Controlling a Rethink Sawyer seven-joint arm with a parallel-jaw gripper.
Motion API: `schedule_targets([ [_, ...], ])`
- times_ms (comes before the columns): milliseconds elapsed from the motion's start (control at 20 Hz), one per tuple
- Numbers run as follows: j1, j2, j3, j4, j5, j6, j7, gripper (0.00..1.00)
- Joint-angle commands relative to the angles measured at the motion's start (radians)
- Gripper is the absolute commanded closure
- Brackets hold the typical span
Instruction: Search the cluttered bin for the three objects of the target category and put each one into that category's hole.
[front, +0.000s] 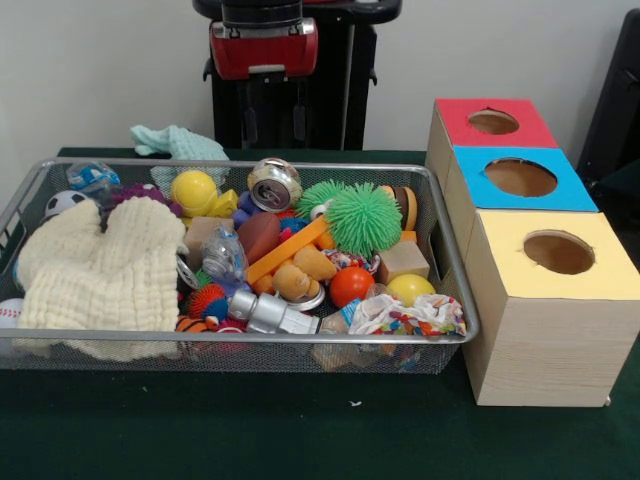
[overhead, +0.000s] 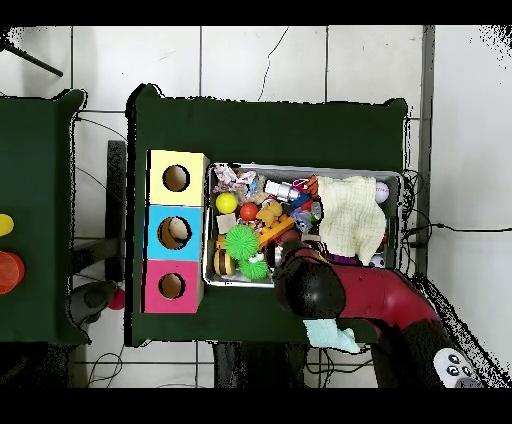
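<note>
A wire mesh bin (front: 452, 262) (overhead: 300, 167) holds a heap of toys. Among them are a cream cloth (front: 100, 265) (overhead: 350, 215), a green spiky ball (front: 362, 218) (overhead: 240, 241), a yellow ball (front: 200, 192), a crushed can (front: 274, 184), an orange ball (front: 350, 285) and another yellow ball (front: 410, 290) (overhead: 227, 202). Beside the bin stand three boxes with round holes: red (front: 522, 125) (overhead: 152, 286), blue (front: 470, 165) (overhead: 154, 232) and yellow (front: 500, 232) (overhead: 156, 178). The arm's red and black end (front: 262, 45) (overhead: 308, 285) hangs over the bin's robot-side edge. It hides the gripper from above.
A teal cloth (front: 178, 142) (overhead: 330, 333) lies on the green table outside the bin, by the arm. In the overhead view a second table at the left carries a red thing (overhead: 8, 270) and a yellow thing.
</note>
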Motion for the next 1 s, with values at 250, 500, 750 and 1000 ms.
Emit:
schedule_targets([
  [250, 0.051, 0.036, 0.026, -0.147, 0.018, 0.023, 0.082, 0.0],
  [500, 0.073, 0.029, 0.029, -0.197, 0.055, 0.103, 0.077, 0.0],
  [750, 0.079, 0.034, 0.028, -0.206, 0.056, 0.081, 0.068, 0.0],
  [1000, 0.077, 0.074, 0.016, -0.18, 0.016, -0.017, 0.08, 0.0],
])
